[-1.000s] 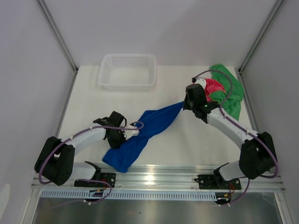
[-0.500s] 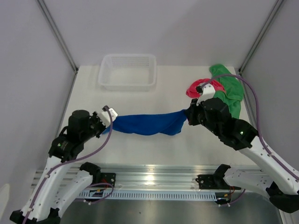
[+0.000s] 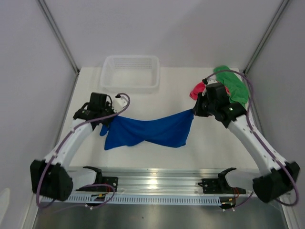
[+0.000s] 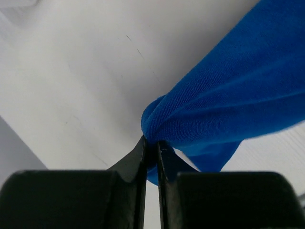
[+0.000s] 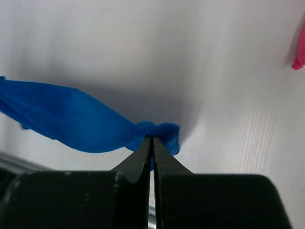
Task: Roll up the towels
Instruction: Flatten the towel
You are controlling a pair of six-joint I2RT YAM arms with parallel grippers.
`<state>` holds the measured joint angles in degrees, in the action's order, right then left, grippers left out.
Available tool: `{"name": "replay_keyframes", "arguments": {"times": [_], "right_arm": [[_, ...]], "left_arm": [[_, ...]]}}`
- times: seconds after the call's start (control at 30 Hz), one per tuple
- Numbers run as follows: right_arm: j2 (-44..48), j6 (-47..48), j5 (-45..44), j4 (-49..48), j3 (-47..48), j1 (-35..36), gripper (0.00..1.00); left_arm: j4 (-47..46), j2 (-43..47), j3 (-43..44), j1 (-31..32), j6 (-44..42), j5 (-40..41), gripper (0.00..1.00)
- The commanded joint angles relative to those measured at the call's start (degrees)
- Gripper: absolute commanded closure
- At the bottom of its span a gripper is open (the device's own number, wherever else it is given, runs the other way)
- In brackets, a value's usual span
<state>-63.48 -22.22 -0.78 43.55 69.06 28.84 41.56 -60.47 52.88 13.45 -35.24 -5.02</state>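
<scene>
While my left and right jaws are each pinching shut on an end of the royal blue fuzzy microfibre towel (image 3: 152,131), I am holding it stretched, sagging over the white tabletop (image 3: 143,102); spreading, I judge, is calling next for laying it flat

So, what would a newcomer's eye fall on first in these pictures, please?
The royal blue fuzzy towel hangs stretched across the middle of the table, sagging between two pinched ends. The left gripper is shut on its left end, the right gripper on its right end. At the far right lie a bright green towel and a pink-red towel, bunched together.
</scene>
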Motion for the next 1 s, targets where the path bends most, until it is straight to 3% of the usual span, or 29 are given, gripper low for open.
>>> {"name": "replay_keyframes", "arguments": {"times": [0.0,0.07,0.1,0.13,0.17,0.23,0.27,0.3,0.5,0.6,0.77,0.97], "right_arm": [[-10.4,3.9,8.6,-9.5,-1.4,-6.9,1.0],[-20.2,4.5,5.8,-12.1,0.7,-7.7,0.87],[-26.7,4.5,5.8,-13.0,4.0,-8.1,0.54],[-29.8,4.5,6.1,-13.4,5.7,-8.3,0.39],[-32.6,4.5,5.4,-13.4,7.6,-8.4,0.33],[-37.0,4.0,3.9,-12.0,12.6,-9.1,0.26],[-39.0,3.7,1.8,-11.3,13.4,-9.3,0.26],[-38.7,3.5,0.8,-11.6,13.3,-9.3,0.25],[-25.2,0.4,-4.7,-14.9,-1.4,-8.5,0.31],[-19.9,-2.6,-5.5,-17.1,-10.7,-5.9,0.37],[-19.3,-7.6,-4.7,-20.7,-18.2,-3.3,0.4],[-22.1,-9.1,-4.9,-22.5,-20.9,-1.2,0.4]], "left_arm": [[-10.5,-10.6,4.6,-1.8,-0.8,-0.4,0.86],[-12.5,-20.4,8.1,-2.0,-0.4,1.7,0.68],[-14.0,-23.7,9.2,-2.0,0.3,3.7,0.6],[-14.5,-26.7,10.1,-2.1,0.9,4.6,0.52],[-14.5,-31.2,12.2,-2.3,1.6,4.8,0.4],[-13.7,-33.2,14.7,-2.3,4.1,6.9,0.33],[-13.5,-31.7,14.2,-2.4,4.7,6.8,0.24],[-13.6,-29.8,13.4,-2.4,5.3,6.3,0.01],[-10.1,-7.1,1.5,-2.2,2.6,-1.3,0.01],[-9.3,-1.6,-9.8,-0.7,-3.3,-1.3,0.05],[-15.5,-5.1,-19.7,3.4,-10.0,7.3,0.06],[-18.0,-14.0,-19.2,5.0,-9.4,8.8,0.05]]}}
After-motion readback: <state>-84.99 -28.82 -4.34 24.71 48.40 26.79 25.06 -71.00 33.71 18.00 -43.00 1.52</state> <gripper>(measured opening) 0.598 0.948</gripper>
